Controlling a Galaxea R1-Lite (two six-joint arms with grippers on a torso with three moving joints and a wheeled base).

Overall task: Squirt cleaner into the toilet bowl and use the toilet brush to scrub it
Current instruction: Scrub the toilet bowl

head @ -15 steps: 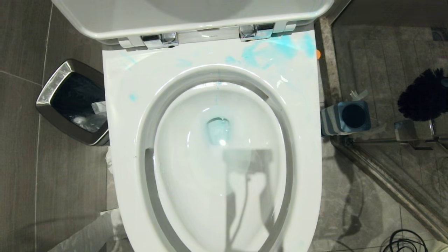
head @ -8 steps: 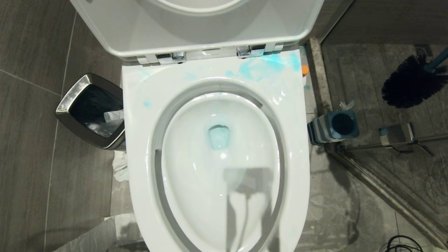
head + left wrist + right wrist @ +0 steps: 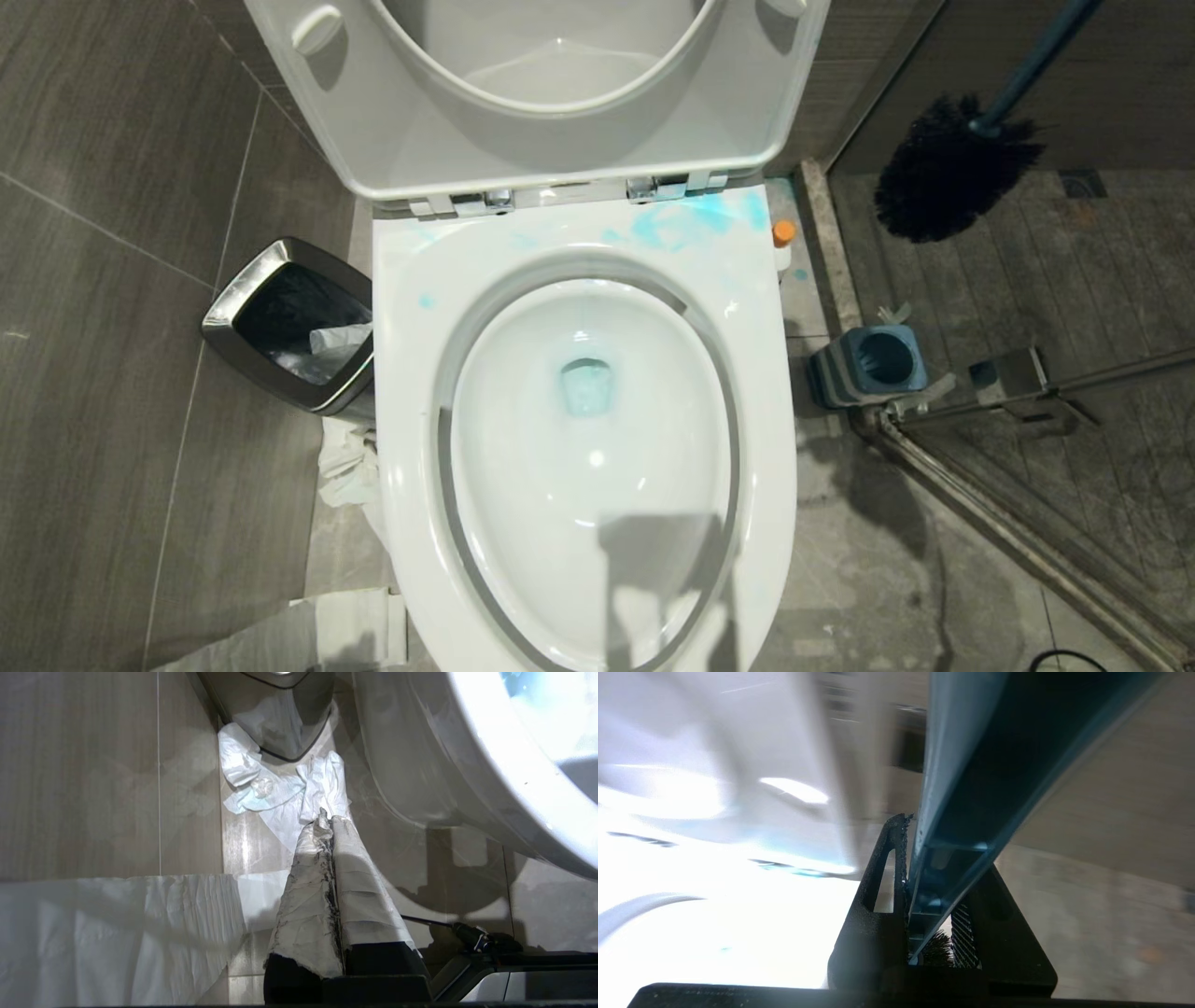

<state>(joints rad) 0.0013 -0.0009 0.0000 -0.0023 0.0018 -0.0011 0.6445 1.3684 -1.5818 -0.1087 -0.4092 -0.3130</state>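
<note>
The toilet (image 3: 579,411) fills the middle of the head view, with its lid (image 3: 551,103) up at the far side. Blue cleaner (image 3: 695,222) is smeared on the far right of the rim, and the water (image 3: 586,385) in the bowl is blue. No writing can be read on anything.

Left of the toilet stands a bin (image 3: 289,327), with crumpled paper (image 3: 350,467) on the floor (image 3: 112,373) near it. Right of the toilet stands the blue holder (image 3: 868,364), empty. A small bottle with an orange cap (image 3: 783,231) stands at the far right corner of the toilet.

The brush (image 3: 948,168) hangs in the air far right, above the shower floor, well apart from the bowl. The head view shows only its black head and part of the blue handle. The right wrist view shows the right tool (image 3: 924,868) clamped on this handle (image 3: 971,788), with the jaws only narrowly apart.

The left wrist view shows the left tool (image 3: 329,826) low beside the toilet, jaws pressed together and wrapped in white, holding nothing.
</note>
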